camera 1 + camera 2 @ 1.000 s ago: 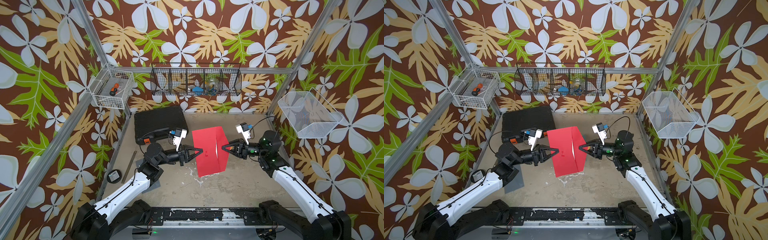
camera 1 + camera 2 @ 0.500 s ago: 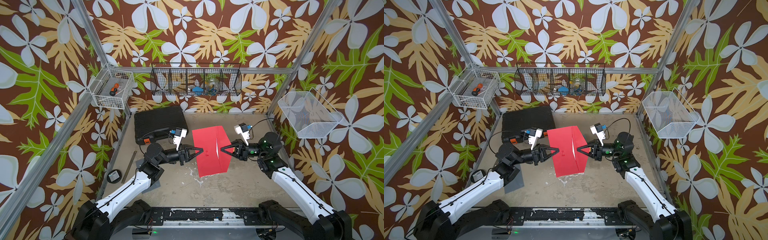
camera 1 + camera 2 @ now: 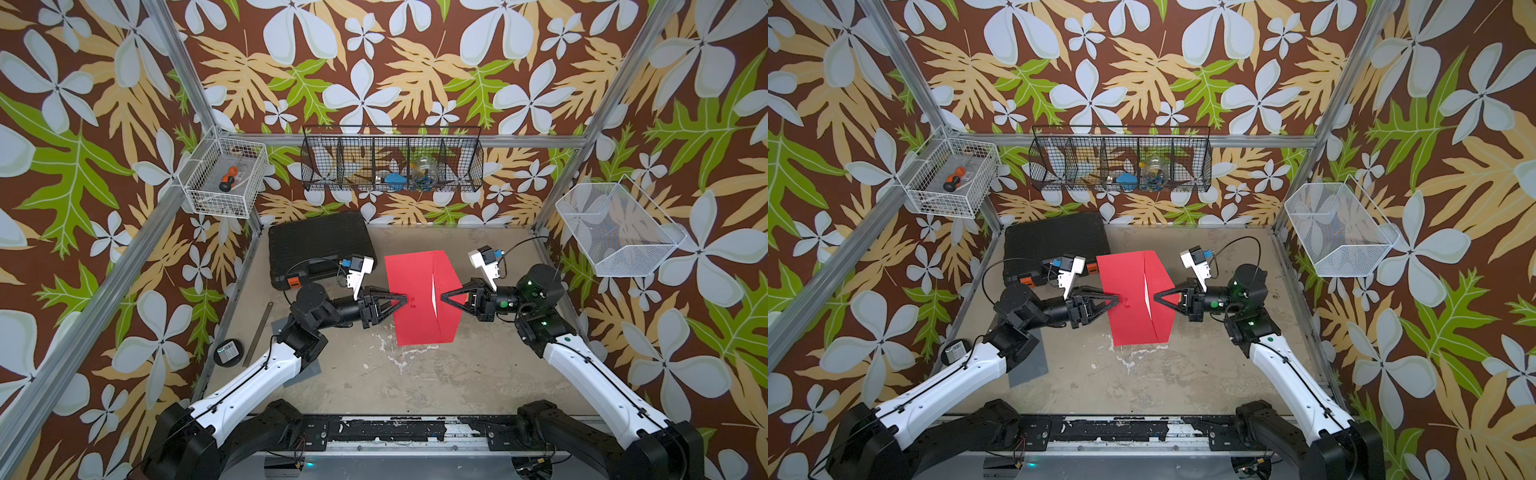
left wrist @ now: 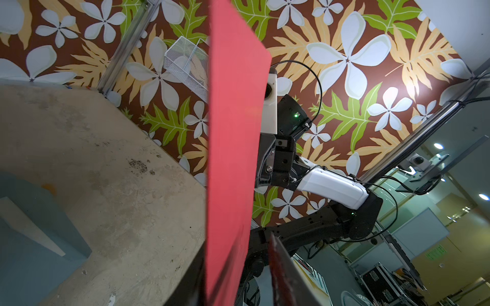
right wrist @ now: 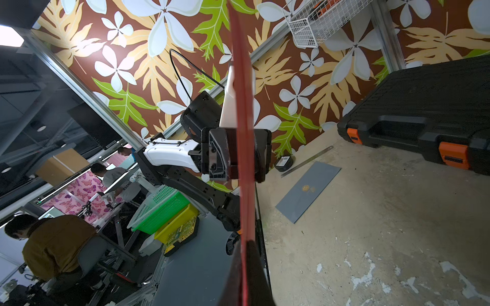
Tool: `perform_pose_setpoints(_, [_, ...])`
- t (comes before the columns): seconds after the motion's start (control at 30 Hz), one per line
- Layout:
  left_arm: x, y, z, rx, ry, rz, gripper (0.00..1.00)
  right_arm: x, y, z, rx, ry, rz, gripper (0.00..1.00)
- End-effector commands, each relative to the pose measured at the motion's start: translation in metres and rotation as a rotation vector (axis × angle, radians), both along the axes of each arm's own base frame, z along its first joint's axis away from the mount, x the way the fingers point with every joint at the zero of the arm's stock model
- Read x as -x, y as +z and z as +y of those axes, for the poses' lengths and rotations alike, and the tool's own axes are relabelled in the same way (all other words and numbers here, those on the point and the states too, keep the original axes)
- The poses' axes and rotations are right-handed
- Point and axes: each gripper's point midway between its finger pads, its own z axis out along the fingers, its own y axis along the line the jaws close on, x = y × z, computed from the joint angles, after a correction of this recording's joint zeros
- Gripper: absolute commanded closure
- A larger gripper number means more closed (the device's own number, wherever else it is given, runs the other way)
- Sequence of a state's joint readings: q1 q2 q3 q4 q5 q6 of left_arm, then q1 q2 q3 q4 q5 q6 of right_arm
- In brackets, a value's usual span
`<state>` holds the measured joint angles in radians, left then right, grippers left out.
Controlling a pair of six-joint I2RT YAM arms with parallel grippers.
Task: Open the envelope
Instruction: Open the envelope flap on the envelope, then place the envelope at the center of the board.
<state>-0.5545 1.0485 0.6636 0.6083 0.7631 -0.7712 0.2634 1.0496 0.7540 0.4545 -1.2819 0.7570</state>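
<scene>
jaws of the right gripper (image 3: 444, 297) clamp the red envelope's (image 3: 415, 299) flap side, holding it aloft, while the left gripper (image 3: 404, 298) opposite stands parted, freeing its edge.

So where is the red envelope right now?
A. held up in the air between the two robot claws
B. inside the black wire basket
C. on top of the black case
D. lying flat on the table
A: the red envelope is up off the table, with the left claw and right claw at its opposite sides.
</scene>
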Motion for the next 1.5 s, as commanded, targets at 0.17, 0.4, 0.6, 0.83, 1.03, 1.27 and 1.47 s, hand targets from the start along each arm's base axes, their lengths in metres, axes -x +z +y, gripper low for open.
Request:
perform_pose_setpoints(0.17, [-0.01,-0.008,0.003,-0.045,0.064,-0.004,0.52,-0.01,-0.002,0.001,0.003,-0.036,0.0,1.0])
perform_pose_setpoints(0.4, [-0.048,-0.041,0.029,-0.213,0.35,0.078,0.37,-0.027,-0.021,0.001,0.036,-0.106,0.075,1.0])
perform_pose_setpoints(0.6, [-0.063,-0.052,0.053,-0.271,0.516,0.118,0.32,-0.055,-0.059,-0.006,0.14,-0.243,0.182,1.0])
perform_pose_setpoints(0.83, [-0.074,-0.06,0.092,-0.331,0.745,0.159,0.29,-0.063,-0.108,-0.005,0.194,-0.278,0.351,1.0])
perform_pose_setpoints(1.03, [-0.075,-0.058,0.112,-0.337,0.845,0.165,0.26,-0.05,-0.148,0.013,0.256,-0.24,0.479,1.0])
perform_pose_setpoints(1.27, [-0.076,-0.061,0.114,-0.336,0.86,0.177,0.25,-0.026,-0.171,0.055,0.305,-0.13,0.533,1.0])
perform_pose_setpoints(1.47, [-0.075,-0.06,0.117,-0.342,0.867,0.174,0.25,-0.048,-0.168,0.054,0.396,-0.207,0.479,1.0])
